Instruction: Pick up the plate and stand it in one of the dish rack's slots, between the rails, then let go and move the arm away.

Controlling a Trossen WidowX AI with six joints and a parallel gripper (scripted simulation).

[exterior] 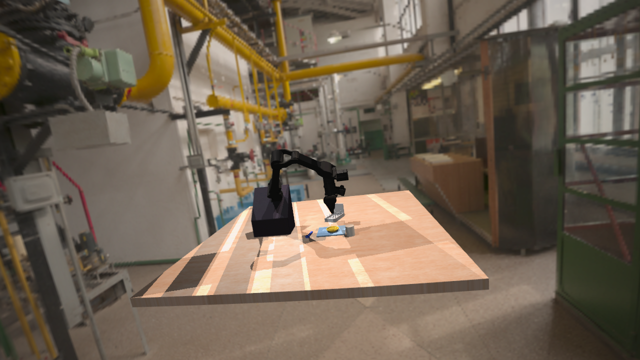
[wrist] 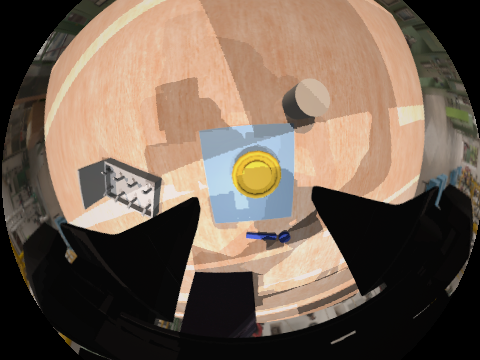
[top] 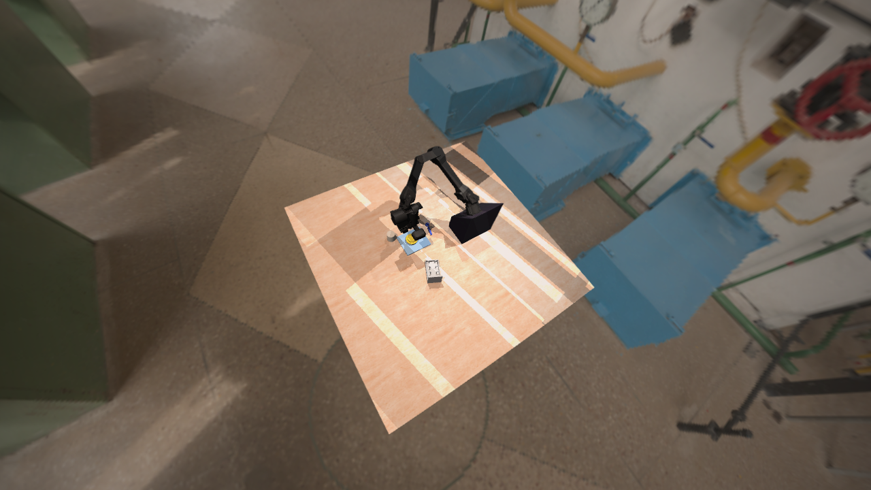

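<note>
A yellow round plate (top: 412, 239) (exterior: 332, 229) (wrist: 256, 175) lies flat on a light blue mat (top: 414, 250) (exterior: 320, 232) (wrist: 215, 150). My gripper (exterior: 331, 211) (wrist: 257, 198) is open and empty above the plate, pointing down. In the wrist view the plate shows between the spread fingertips, slightly beyond them. The grey dish rack (top: 433, 271) (exterior: 334, 218) (wrist: 132, 187) stands apart from the mat, with short rails on its base and a taller panel at one end. No plate is in it. In the exterior view the arm partly hides the rack.
A grey cylinder (top: 390, 236) (exterior: 349, 230) (wrist: 312, 97) stands beside the mat. A small blue utensil-like object (top: 429, 229) (exterior: 308, 234) (wrist: 262, 236) lies between the mat and the dark robot base (top: 475, 224) (exterior: 273, 217) (wrist: 220, 300).
</note>
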